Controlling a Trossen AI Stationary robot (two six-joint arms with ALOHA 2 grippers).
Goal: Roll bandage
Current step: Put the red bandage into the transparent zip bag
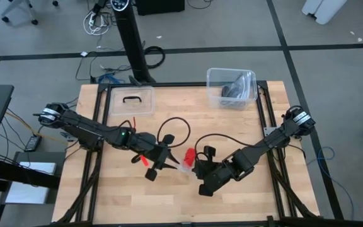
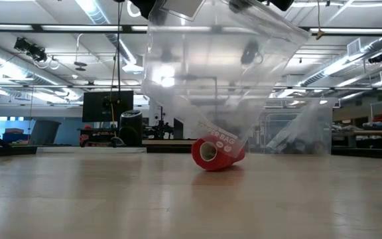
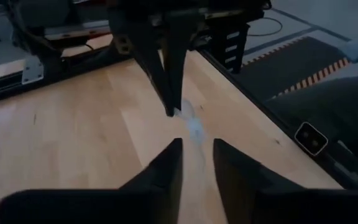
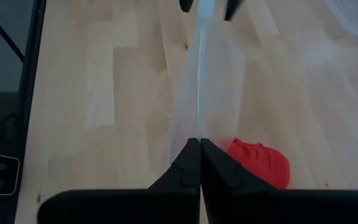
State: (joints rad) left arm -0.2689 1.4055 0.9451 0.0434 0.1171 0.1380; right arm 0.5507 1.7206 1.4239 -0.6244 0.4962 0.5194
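The bandage (image 2: pixel 216 154) is a stubby red roll lying beside a clear plastic bag (image 2: pixel 224 73), and it rests on the table. It also shows in the high view (image 1: pixel 189 154) and the right wrist view (image 4: pixel 260 163). My right gripper (image 4: pixel 200 146) is shut on the bag's top edge at mid-table. My left gripper (image 3: pixel 197 155) faces it, partly open and closing. Its fingers stand on either side of the same edge (image 4: pixel 204 12). I cannot tell whether they touch it. My right gripper pinches the bag's top edge (image 4: pixel 197 124) between its two shut fingers, slanting down from the table's right side. The bag hangs below the fingers. Its bottom corner, empty, hangs by the roll.
A clear bin (image 1: pixel 230 87) with dark things in it stands at the far right. A clear lid with a black handle (image 1: pixel 131 101) lies at the far left. Bare wood lies along the near edge (image 1: pixel 169 208).
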